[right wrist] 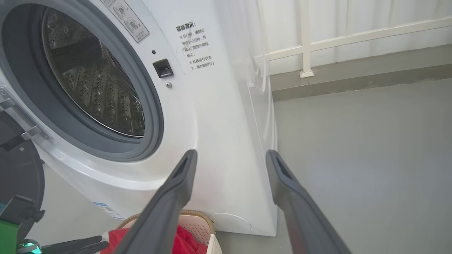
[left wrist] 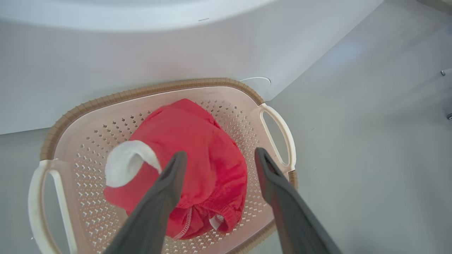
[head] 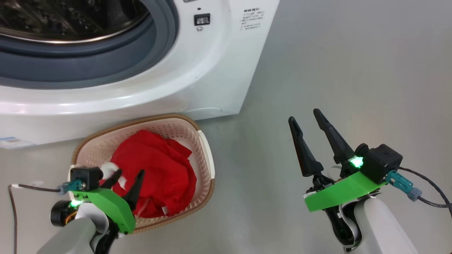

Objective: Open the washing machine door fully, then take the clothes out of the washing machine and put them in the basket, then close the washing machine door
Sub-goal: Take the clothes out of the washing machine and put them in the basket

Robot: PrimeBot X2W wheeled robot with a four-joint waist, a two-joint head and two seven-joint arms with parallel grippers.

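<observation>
The cream basket (head: 159, 117) stands on the floor against the white washing machine (head: 212, 70), holding the red clothes (head: 155, 165) with a white piece (left wrist: 123, 162) on their left. My left gripper (head: 131, 171) hangs open just above the heap, its fingers spread and holding nothing; the left wrist view shows this gripper (left wrist: 219, 153) over the clothes (left wrist: 197, 141) and basket (left wrist: 159, 86). My right gripper (head: 304, 115) stands open over bare floor to the right. The steel drum (right wrist: 91, 77) lies open, dark inside. The washing machine door (right wrist: 19, 169) shows as a dark edge swung out at far left.
Grey floor (head: 353, 70) stretches to the right of the machine and basket. A white railing (right wrist: 307, 42) and a low kerb stand behind the machine. The right arm's cable (head: 430, 187) trails at the right edge. A blue label (head: 14, 141) sits low on the machine's front.
</observation>
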